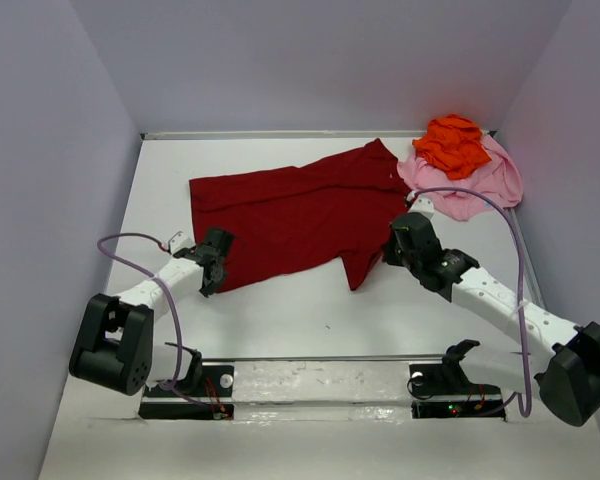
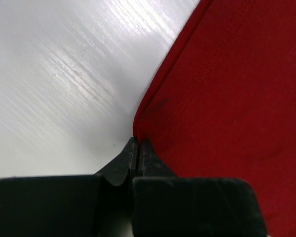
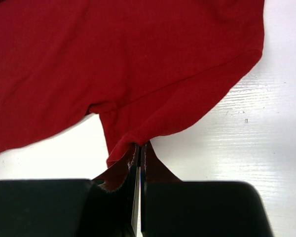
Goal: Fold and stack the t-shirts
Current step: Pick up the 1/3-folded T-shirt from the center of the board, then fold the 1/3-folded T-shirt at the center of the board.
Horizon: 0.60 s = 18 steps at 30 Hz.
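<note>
The left gripper (image 2: 138, 148) is sitting with its jaws pressed together at the hem corner of the dark red t-shirt (image 1: 300, 215), at the shirt's 8 o'clock in the top view. Its black fingers (image 2: 119, 167) are covering the very tip of that corner in the left wrist view, so whether any cloth is caught between them cannot be told. The right gripper (image 3: 139, 150) is pinching a sleeve edge at the shirt's 4 o'clock, with red cloth showing between its closed jaws, and its body is hiding part of that sleeve from above. The shirt is lying spread across the middle of the white table (image 1: 310, 320). At the table's 1 o'clock corner the bright orange t-shirt (image 1: 452, 145) is lying crumpled on the light pink t-shirt (image 1: 485, 185), hiding much of it; both are too bunched to make out sleeves or collars.
</note>
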{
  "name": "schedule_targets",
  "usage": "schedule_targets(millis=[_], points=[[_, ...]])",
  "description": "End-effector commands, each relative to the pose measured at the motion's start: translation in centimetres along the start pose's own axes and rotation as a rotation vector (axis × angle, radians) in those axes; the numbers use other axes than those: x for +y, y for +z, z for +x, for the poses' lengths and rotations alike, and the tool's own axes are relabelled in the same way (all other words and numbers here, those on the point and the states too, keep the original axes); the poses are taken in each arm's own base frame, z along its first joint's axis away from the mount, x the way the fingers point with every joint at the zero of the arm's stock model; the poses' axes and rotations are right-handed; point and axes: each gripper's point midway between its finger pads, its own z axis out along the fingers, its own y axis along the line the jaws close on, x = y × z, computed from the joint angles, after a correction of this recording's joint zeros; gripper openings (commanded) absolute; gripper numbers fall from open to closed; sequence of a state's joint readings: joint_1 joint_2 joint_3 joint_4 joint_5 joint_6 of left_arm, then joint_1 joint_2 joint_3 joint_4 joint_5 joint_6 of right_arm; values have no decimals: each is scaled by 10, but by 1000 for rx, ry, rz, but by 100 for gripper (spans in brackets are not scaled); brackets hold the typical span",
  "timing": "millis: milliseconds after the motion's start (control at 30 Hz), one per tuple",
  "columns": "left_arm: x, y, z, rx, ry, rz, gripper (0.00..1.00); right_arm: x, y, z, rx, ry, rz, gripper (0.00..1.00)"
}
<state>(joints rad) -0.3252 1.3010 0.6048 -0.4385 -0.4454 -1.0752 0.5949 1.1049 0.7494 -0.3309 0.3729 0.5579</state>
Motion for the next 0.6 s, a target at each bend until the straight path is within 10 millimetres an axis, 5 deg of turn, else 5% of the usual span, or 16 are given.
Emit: schedule_targets(millis=[0, 300, 567], points=[[-7, -23, -15, -8, 95, 33, 0, -3, -7, -22, -90, 33, 8, 0], [-45, -97, -83, -240, 62, 366, 0, -12, 13, -45, -141, 4, 160, 0], [-52, -94, -100, -277, 144, 285, 0, -12, 34, -84, -217, -17, 255, 0]])
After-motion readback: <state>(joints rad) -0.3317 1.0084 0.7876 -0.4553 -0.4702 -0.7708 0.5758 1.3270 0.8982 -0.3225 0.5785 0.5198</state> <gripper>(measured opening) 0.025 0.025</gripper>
